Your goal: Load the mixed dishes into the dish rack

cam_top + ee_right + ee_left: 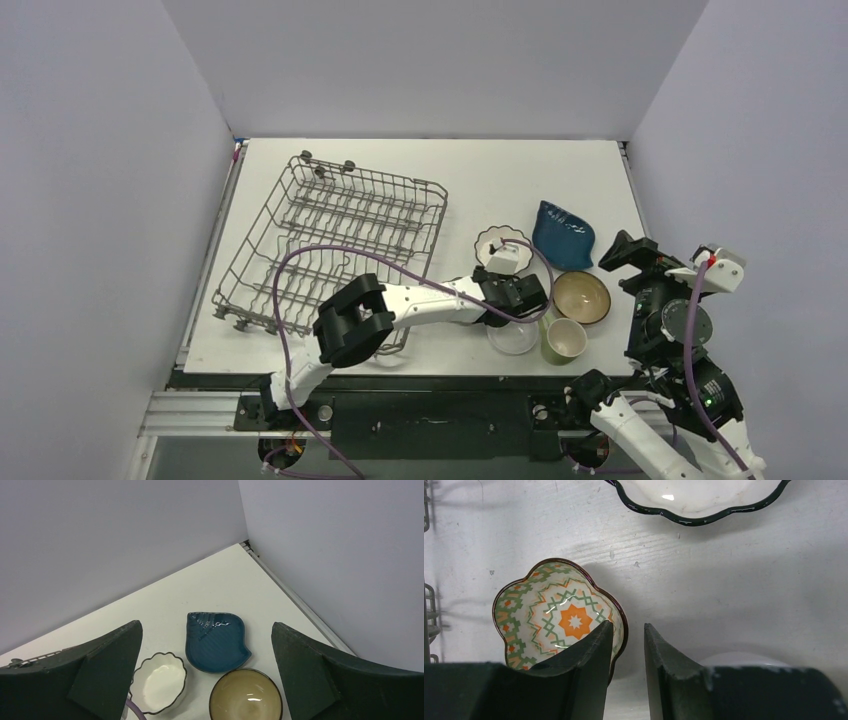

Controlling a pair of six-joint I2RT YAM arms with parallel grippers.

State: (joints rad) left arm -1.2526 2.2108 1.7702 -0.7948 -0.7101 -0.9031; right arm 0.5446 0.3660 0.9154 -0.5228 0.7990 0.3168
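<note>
The tiny flower-patterned dish (549, 615) lies on the table. My left gripper (626, 625) is low over it, narrowly open, with its jaws either side of the dish's right rim: one finger (594, 645) over the inside, the other outside. In the top view this gripper (525, 293) hides the dish. Around it are the white scalloped bowl (500, 245), dark blue dish (563, 235), brown bowl (581, 297), clear glass bowl (513, 338) and green mug (565, 340). The grey wire dish rack (330, 240) stands at left with nothing in it. My right gripper (625, 255) hangs wide open and empty.
The right wrist view looks down on the blue dish (216, 641), scalloped bowl (157, 682) and brown bowl (245, 700). White walls enclose the table on three sides. The left arm's purple cable (330, 252) loops over the rack's near right corner.
</note>
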